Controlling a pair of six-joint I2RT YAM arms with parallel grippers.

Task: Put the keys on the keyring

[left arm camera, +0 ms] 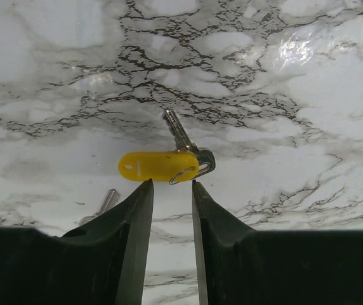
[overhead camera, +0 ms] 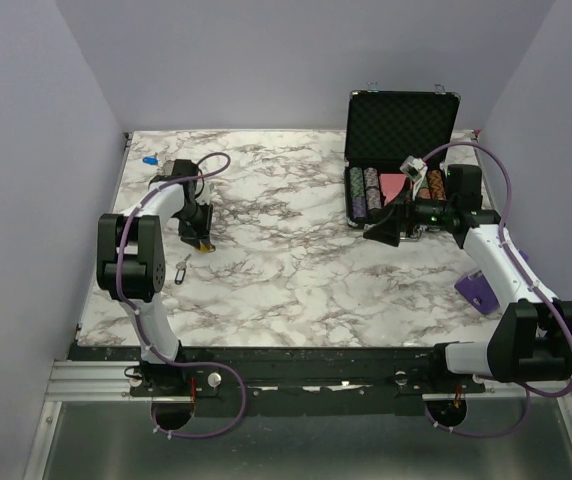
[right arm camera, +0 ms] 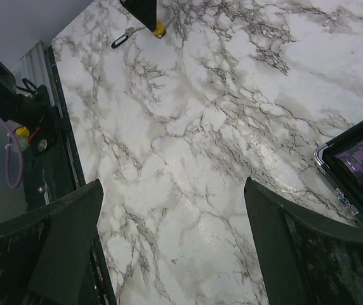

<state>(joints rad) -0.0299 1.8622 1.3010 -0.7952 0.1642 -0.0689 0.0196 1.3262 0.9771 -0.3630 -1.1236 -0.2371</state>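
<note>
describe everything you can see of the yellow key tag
The yellow tag is an oval plastic fob lying flat on the marble table, a small hole at one end. At the other, a wire ring joins it to a silver key with a dark head. It lies beyond the left gripper's parted tips.

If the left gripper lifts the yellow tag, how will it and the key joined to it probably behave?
The yellow tag looks smooth and rounded, so it may slip in the left gripper. The key seems joined only by a small ring, so it will likely swing down, not stay stiff. Both look thin, probably light.
</note>
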